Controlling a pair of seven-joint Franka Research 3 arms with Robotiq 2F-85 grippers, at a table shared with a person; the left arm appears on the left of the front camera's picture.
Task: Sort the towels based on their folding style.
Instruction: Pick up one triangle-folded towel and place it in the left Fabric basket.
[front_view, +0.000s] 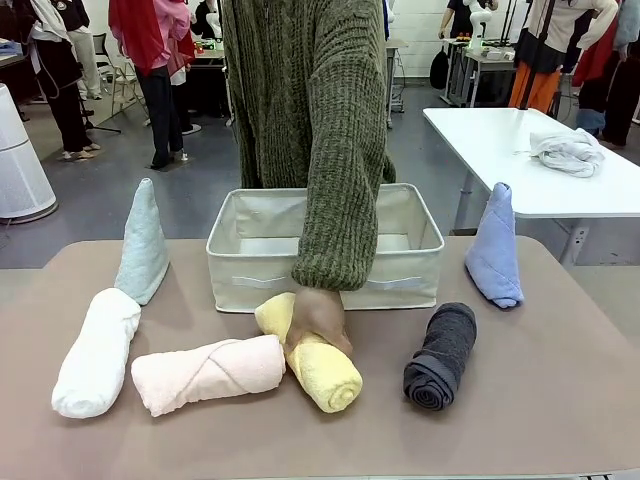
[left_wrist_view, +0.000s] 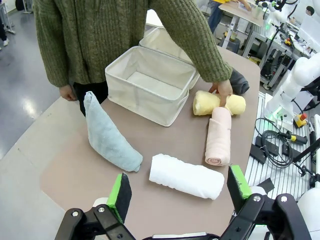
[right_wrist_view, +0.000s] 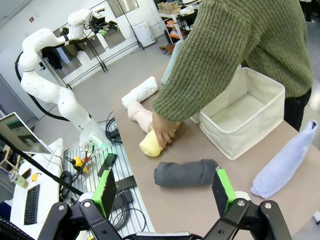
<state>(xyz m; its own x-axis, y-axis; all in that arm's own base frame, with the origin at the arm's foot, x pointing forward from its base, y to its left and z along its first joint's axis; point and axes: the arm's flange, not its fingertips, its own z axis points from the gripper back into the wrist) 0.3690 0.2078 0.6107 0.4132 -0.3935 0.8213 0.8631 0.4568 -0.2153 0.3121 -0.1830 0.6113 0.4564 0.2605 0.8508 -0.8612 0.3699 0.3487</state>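
**Four rolls in front, two cones behind**

Nearest, at far left on the brown tabletop, lies the white roll. The pink roll is just beside it, its right end touching the yellow roll. A person's hand, coming out of an olive knitted sleeve, rests on the yellow roll's far half. The dark grey roll lies apart to the right.

Behind this row, the mint cone is at left, close to the white roll's far end. Two beige fabric bins are in the middle and the blue cone at right.

The left tool hangs above the white roll, jaws spread wide, gripping nothing. The right tool hangs near the dark grey roll, equally wide, with nothing between its pads.
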